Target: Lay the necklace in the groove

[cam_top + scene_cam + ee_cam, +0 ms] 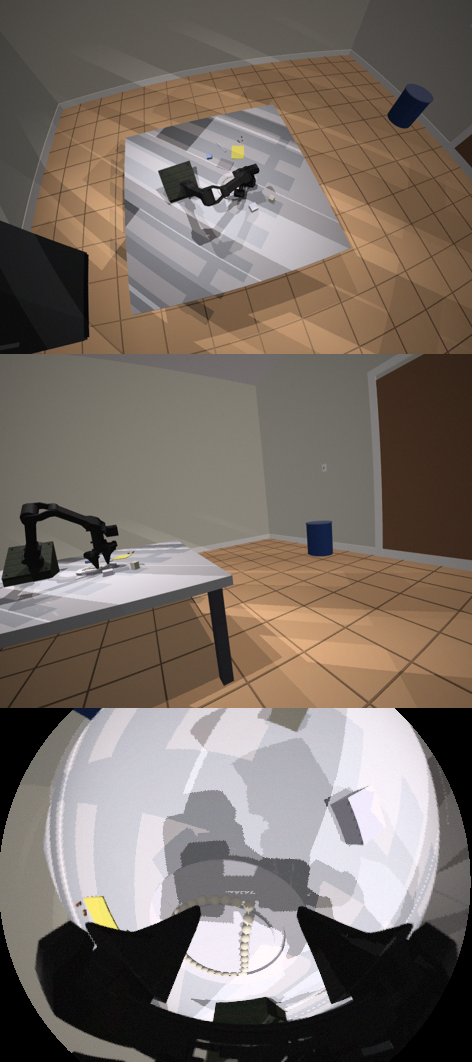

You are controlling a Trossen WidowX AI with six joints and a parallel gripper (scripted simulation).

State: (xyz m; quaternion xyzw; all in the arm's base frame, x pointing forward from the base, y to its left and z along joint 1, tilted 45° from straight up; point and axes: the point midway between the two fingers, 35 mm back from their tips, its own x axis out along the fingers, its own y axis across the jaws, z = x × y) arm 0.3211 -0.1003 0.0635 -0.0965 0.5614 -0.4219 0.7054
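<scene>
The round bead board (270, 883) (82, 574) lies flat on the table, a pale disc with a ring groove. The pearl bead necklace (245, 938) (223, 181) lies on it. In the wrist view its far and near sides curve roughly along the groove, while its right side runs nearly straight inside the ring. The groove's right arc shows no beads. My gripper (250, 912) (102, 565) is open and empty, low over the board, with the straight bead run showing between its fingers. The left finger hides part of the necklace's left side.
A white block (253, 207) (108, 572) (367, 815) and a beige cube (271, 198) (134, 565) stand beyond the board. A yellow square (237, 152) (123, 557) (101, 912), a grey plate (225, 164), a blue block (208, 156) and a thin white stick (220, 147) lie on the other side.
</scene>
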